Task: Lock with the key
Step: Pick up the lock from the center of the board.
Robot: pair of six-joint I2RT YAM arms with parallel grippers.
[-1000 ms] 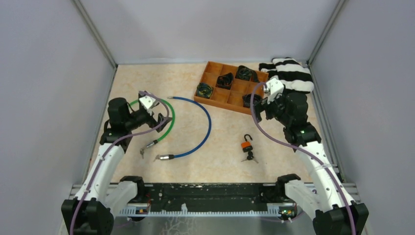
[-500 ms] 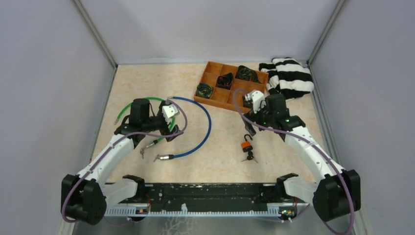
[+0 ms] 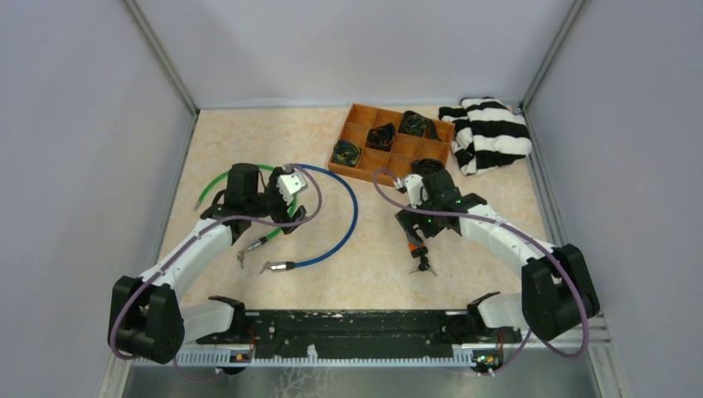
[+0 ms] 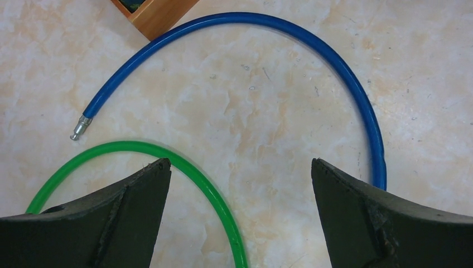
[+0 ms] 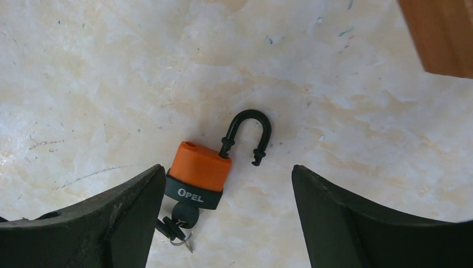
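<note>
Right gripper [image 5: 227,170], jaws apart, poised over the orange padlock [image 5: 198,166], whose shackle [image 5: 249,134] is swung open, with the key [image 5: 179,216] in its base. Left gripper [image 4: 240,167], jaws apart, is well left of the padlock, above the green cable [image 4: 128,146] and blue cable [image 4: 245,18].

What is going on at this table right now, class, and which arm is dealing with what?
The right gripper hangs open over the orange padlock, a finger on each side, nothing gripped yet. The shackle stands open and a key sits in the lock's base. The left gripper, open and empty, hovers over the green cable and blue cable, away from the lock.
</note>
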